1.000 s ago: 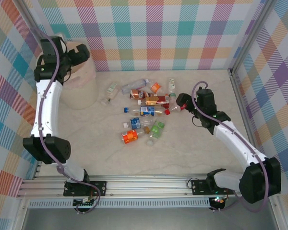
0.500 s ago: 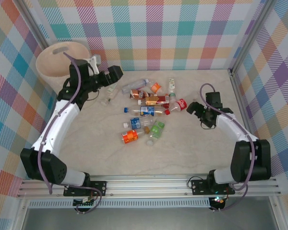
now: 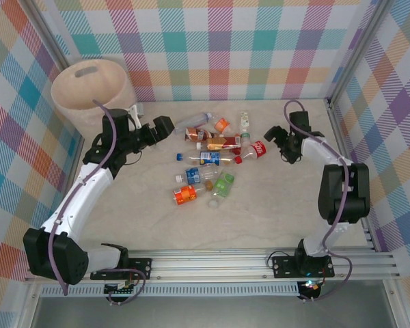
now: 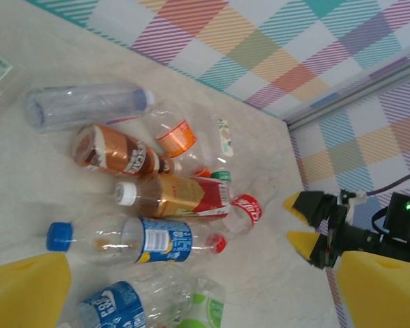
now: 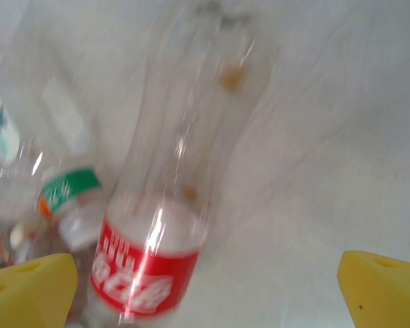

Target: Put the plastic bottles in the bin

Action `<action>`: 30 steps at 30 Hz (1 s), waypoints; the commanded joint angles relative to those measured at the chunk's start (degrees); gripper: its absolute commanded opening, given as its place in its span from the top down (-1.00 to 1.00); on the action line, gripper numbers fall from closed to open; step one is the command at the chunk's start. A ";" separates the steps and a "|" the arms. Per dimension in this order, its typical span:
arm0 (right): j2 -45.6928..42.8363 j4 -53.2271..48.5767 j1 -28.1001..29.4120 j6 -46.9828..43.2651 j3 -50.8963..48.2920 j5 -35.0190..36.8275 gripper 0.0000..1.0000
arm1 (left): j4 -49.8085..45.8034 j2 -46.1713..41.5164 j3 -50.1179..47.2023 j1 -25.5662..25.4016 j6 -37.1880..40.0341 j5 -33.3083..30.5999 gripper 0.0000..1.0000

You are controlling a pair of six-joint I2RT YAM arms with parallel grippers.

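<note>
While both pairs of jaws stand spread wide and grip nothing, the left gripper [image 3: 163, 127] hangs high over the pale marbled table [image 3: 273, 212] at the left edge of the scattered clear plastic bottles [image 3: 208, 158]. Its yellow pads [image 4: 24, 290] frame a blue-labelled bottle [image 4: 147, 239] and a brown-and-red-labelled bottle [image 4: 174, 196], touching neither.

The right gripper [image 3: 279, 139] sits just right of the heap. In the right wrist view its own yellow pads [image 5: 386, 283] stand far apart, with a clear bottle with a red label [image 5: 154, 232] lying on the table between them; the blur hides whether either pad touches it. The left wrist view shows the right gripper [image 4: 302, 222] apart from that bottle [image 4: 244, 208].

The tall round pale pink-beige plastic bin [image 3: 116, 85] stands in the far left corner, well apart from the bottles.

A second ago the left gripper was over the bin; it has since swung lower, toward the heap. The right gripper has come down beside the red-labelled bottle. The bottles lie as before.
</note>
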 commanded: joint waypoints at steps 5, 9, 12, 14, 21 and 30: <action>8.88 1.69 -0.89 5.25 8.36 2.76 -0.82 | -3.52 -3.51 -1.86 -0.79 1.71 -4.86 -1.00; 13.50 0.39 -0.88 5.16 13.05 1.46 -0.81 | -4.19 -2.47 -1.64 -0.74 2.33 -4.37 -1.00; 16.71 -1.54 -0.88 5.36 16.22 1.67 -0.79 | -4.87 -1.33 -1.16 -0.77 2.73 -4.14 -1.00; 18.19 -2.09 -0.87 5.82 17.37 2.09 -0.77 | -4.78 -0.99 -1.16 -0.78 2.79 -3.78 -1.00; 21.82 -2.55 -0.72 5.10 19.94 0.95 -0.65 | -4.75 -0.51 -1.52 -0.76 3.65 -2.42 -1.00; 17.94 3.80 -0.73 1.86 12.53 2.68 -0.19 | -4.53 0.17 -2.08 -0.82 3.11 -0.15 -1.00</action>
